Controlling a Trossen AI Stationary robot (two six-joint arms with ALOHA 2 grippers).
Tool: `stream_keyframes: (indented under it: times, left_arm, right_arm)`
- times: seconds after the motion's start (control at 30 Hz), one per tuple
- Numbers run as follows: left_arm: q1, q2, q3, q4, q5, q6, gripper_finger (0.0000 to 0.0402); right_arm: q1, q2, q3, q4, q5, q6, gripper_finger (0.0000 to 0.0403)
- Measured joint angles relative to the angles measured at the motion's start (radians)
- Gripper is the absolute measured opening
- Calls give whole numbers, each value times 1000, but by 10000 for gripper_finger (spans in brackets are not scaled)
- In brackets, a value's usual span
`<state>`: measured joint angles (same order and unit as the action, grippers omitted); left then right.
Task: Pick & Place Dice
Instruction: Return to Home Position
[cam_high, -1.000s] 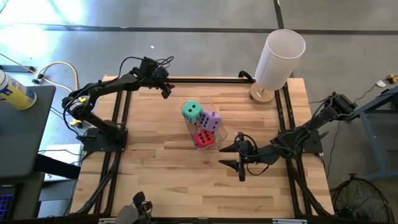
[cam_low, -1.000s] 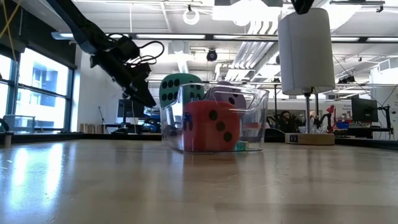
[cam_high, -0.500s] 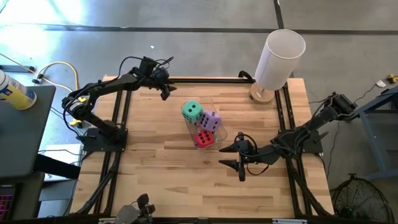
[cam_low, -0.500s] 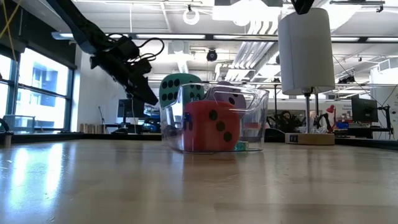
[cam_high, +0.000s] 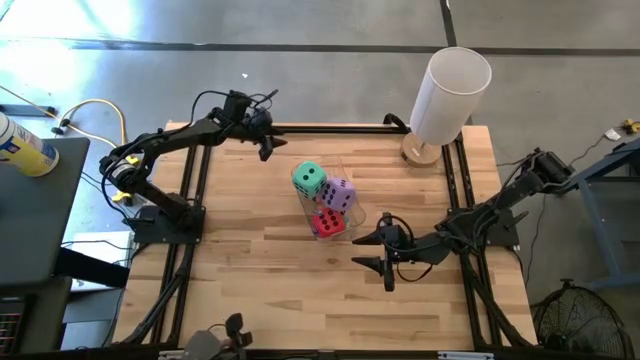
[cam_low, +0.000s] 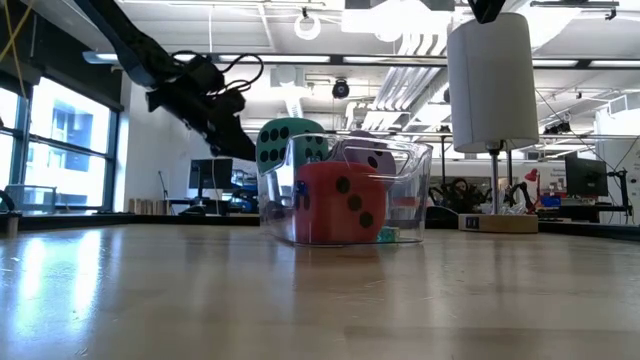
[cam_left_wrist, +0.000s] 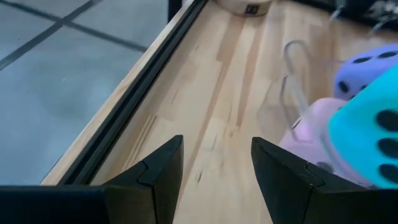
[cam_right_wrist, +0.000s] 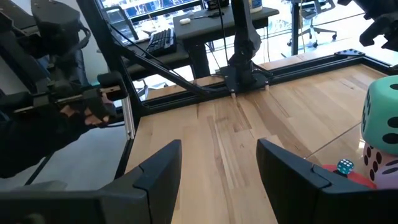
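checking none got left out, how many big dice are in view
4, all in the clear bin: green die on top toward the left arm, purple die in the middle, red die toward the right arm, pink die low beside the green.

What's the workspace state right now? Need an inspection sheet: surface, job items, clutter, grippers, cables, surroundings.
Surface: wooden table, bare wood around the bin.
Job's things: green die, purple die, red die and pink die all in the clear bin, green on top above the rim; a small blue die at its bottom.
Clutter: white cylinder on a wooden base at the far right corner.
Grippers: left gripper open, empty, raised near the far edge; right gripper open, empty, high over the near right side.
Cables: black cable loops on the left wrist; yellow cable on the floor.
Surroundings: bottle on a side desk, floor fan.
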<state>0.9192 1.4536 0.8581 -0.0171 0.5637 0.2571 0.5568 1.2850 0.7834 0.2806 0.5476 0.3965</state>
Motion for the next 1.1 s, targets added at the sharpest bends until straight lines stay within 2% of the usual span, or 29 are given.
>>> stream_keyframes:
  times: [0.1, 0.43, 0.6, 0.77, 1.1]
  left_arm:
    - [0, -4, 0, 28, 33, -19, 181]
    - [-1, -70, 1, 67, 43, -49, 181]
    - [-1, -89, 1, 69, 91, -56, 181]
    - [-2, -89, 1, 71, 94, -56, 181]
    - [-25, -95, 1, 110, 96, -158, 181]
  right_arm:
    - [0, 0, 0, 0, 0, 0, 199]
    - [0, 0, 0, 0, -1, 0, 199]
    - [0, 0, 0, 0, -2, 3, 199]
    - [0, 0, 0, 0, -4, 3, 199]
    - [0, 0, 0, -1, -7, -7, 199]
